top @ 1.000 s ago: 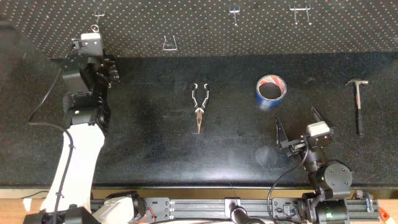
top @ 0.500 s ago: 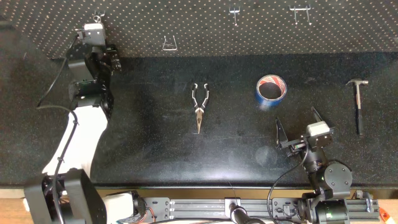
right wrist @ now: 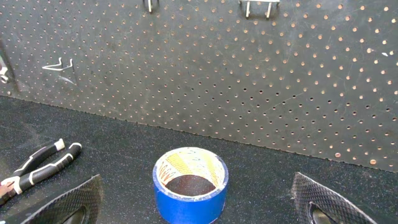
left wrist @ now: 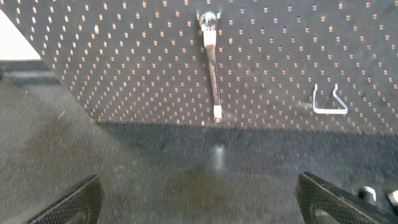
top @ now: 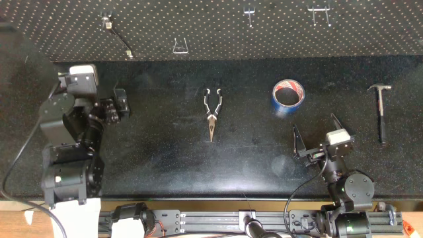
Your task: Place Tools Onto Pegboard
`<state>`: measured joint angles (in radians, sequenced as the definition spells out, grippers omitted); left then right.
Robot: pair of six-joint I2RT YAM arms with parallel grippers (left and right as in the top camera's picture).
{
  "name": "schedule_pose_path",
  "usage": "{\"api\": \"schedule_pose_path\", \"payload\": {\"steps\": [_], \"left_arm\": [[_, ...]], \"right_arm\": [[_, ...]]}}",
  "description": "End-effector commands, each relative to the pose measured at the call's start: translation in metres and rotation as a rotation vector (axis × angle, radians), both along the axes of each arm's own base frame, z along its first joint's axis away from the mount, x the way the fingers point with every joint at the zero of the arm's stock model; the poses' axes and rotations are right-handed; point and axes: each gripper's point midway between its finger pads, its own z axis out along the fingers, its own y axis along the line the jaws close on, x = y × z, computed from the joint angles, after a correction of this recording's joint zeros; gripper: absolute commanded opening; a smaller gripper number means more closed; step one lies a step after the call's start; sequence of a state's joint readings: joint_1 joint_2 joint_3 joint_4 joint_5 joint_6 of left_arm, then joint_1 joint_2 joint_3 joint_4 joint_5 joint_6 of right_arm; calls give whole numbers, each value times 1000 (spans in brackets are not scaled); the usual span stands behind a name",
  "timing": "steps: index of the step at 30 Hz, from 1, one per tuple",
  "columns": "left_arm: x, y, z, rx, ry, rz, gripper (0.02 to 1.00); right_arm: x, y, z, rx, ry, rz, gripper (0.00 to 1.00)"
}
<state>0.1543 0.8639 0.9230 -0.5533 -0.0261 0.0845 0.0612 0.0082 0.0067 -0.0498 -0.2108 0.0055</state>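
- Pegboard [top: 211, 30]: dark brown-black, with an even grid of small pale holes
- Table [top: 165, 152]: black with a fine grey speckle
- Wrench [left wrist: 213, 74], straight ahead between the jaws of the left gripper [left wrist: 199, 180]: shiny silver
- Wire hook [left wrist: 329, 102], ahead and off to one side of those jaws: white
- Tape roll [right wrist: 191, 185], just ahead between the jaws of the right gripper [right wrist: 196, 177]: blue outside, pale yellowish inside, red-and-white rim
- Pliers [top: 211, 112]: black handles with white ends
- Hammer [top: 381, 116]: silver head, black handle
- Fingers [left wrist: 74, 202] of both grippers: black with a fine woven pattern
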Motion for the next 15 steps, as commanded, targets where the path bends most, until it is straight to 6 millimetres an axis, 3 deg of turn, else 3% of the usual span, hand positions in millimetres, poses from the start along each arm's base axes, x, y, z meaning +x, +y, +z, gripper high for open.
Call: {"api": "schedule_pose_path", "payload": {"steps": [1,3,5,7,9,10,13,15], "left_arm": [[-8,-21,-7,-185,17,-27,996],[-21,-26,-30,-334,111,73,998],[-38,-49,-59,-339,262,73,998],[-44,-74,-74,-342,326,117,998],[-45,-114,-90,-348,390,75,998],[-46,-142,-110,-326,466,34,998],[-47,-186,-157,-267,630,-22,998],[-36,-205,-177,-251,720,-28,998]], "right_arm": [[-1,1,-1,-10,0,6,985],[-1,1,-1,-9,0,6,985],[-1,2,-1,-9,0,7,985],[-1,2,-1,-10,-1,7,985],[-1,1,-1,-10,0,6,985],[-1,2,-1,-10,-1,7,985],[-1,2,-1,-10,-1,7,985],[-1,2,-1,-10,0,7,985]]}}
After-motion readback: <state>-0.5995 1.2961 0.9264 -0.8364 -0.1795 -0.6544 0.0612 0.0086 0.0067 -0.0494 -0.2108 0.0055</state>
